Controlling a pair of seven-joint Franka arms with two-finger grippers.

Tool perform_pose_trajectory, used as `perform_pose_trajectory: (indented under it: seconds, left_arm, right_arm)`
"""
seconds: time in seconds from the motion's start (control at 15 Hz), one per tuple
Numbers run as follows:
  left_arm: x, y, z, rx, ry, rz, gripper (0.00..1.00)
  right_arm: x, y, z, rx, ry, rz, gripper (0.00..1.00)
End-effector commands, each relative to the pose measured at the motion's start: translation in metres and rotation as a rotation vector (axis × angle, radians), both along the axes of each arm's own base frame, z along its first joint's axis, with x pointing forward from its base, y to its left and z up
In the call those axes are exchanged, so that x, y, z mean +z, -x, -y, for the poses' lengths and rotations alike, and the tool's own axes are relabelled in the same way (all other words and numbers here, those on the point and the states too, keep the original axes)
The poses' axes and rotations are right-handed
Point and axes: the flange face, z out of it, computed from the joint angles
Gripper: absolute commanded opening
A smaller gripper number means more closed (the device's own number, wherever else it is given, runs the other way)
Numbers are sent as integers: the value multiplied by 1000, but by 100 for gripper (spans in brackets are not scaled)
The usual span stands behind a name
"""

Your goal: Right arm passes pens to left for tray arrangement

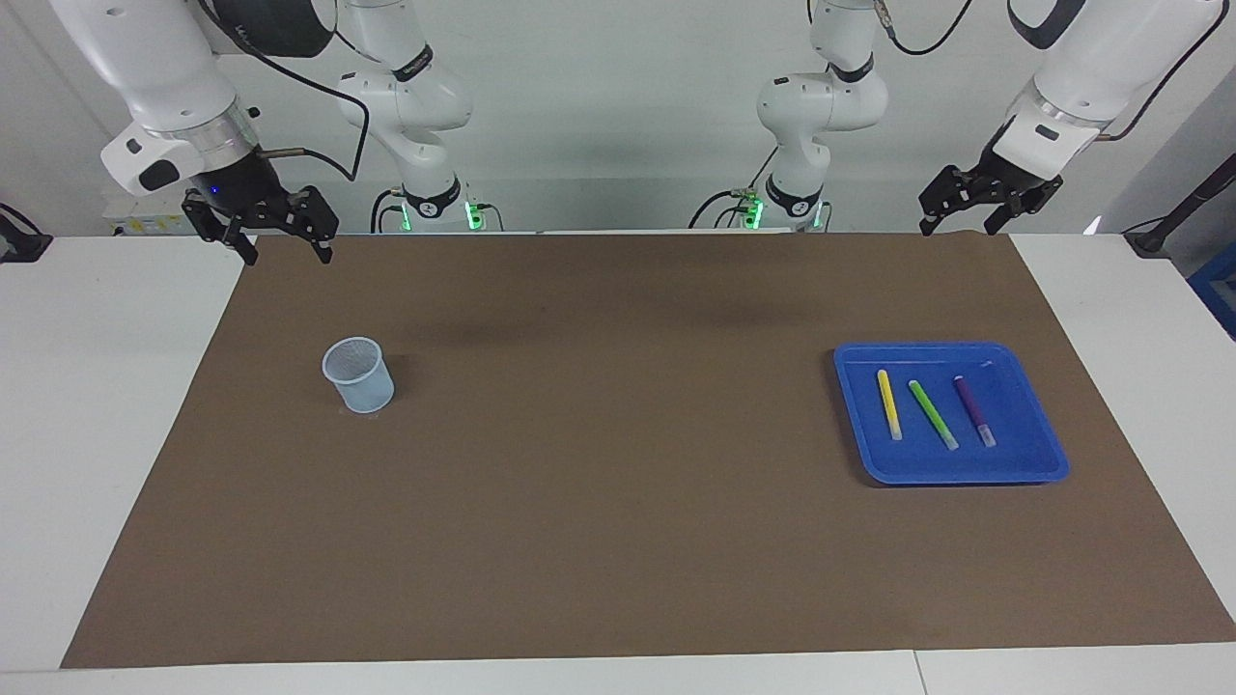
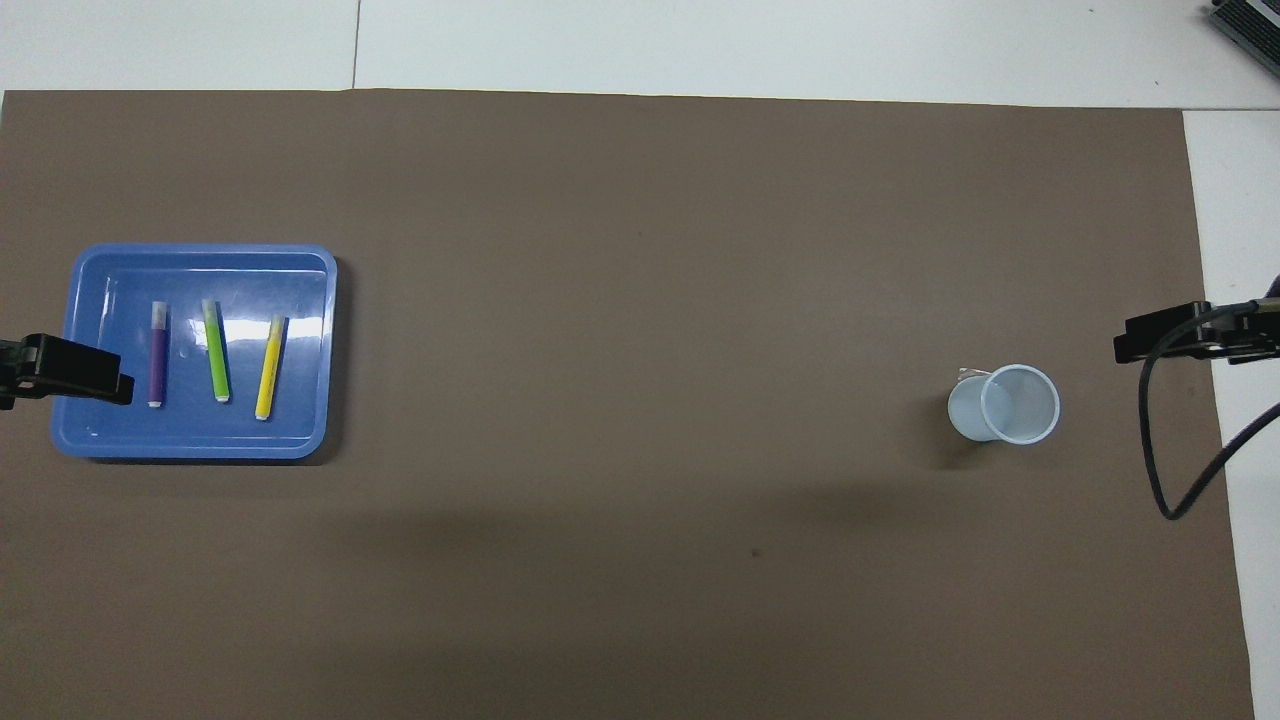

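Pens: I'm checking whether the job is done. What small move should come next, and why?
Probably none but parking the arms: yellow pen, green pen and purple pen lie side by side in the tray; cup looks empty; left gripper and right gripper hang open, holding nothing.
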Motion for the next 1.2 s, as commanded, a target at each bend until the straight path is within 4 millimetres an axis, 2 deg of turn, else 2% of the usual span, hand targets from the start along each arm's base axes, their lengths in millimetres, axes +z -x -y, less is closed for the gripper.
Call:
perform_pose_trajectory:
  seconds: [0.0, 1.13]
  left_arm:
    - [3, 8, 1, -13, 1, 23, 100]
    - [6, 7, -13, 6, -40, 34, 100]
  right_arm:
    - [1, 6, 0, -10, -11, 14, 100]
    - [1, 6, 0, -10, -11, 14, 100]
